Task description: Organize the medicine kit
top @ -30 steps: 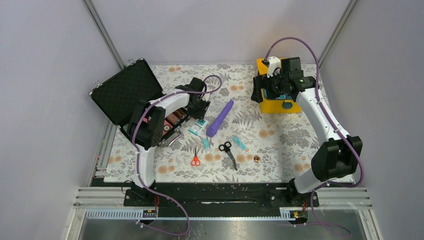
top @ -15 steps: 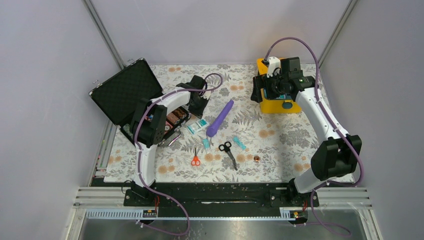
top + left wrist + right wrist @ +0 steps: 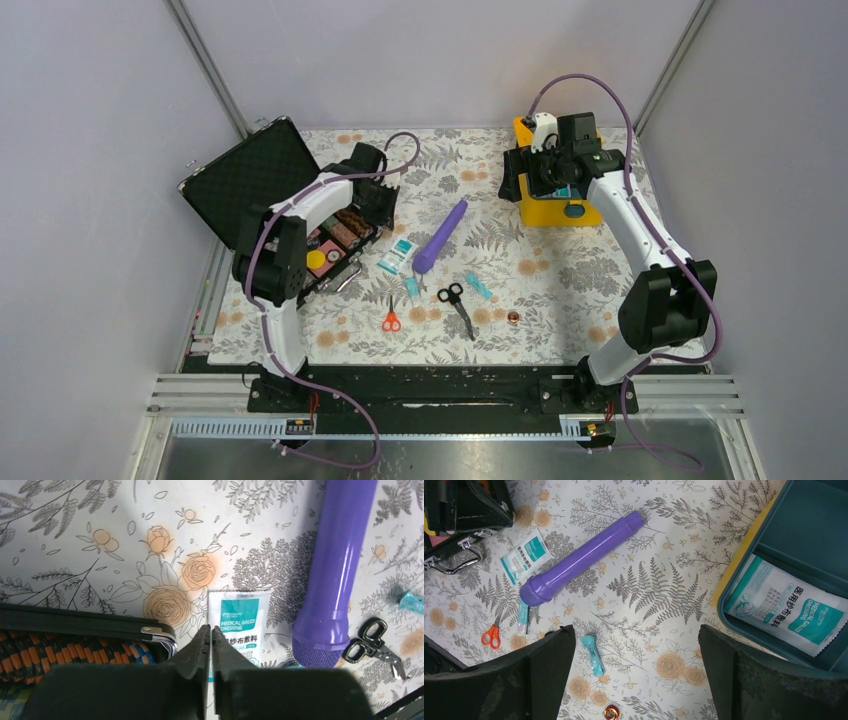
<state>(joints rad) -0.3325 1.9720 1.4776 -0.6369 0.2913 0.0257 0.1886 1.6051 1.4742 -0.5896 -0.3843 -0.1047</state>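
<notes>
Left pincer (image 3: 210, 630) has swung toward the black case (image 3: 250, 180), tips together; right pincer (image 3: 635, 630) gapes.

Medicine kit (image 3: 550, 213) was mostly buried under the right arm (image 3: 612, 195) from above. Gauze packet (image 3: 240, 615) had its bottom end behind the left gripper (image 3: 211, 629) — and the little copper thing (image 3: 513, 317) was too tiny to identify.
</notes>
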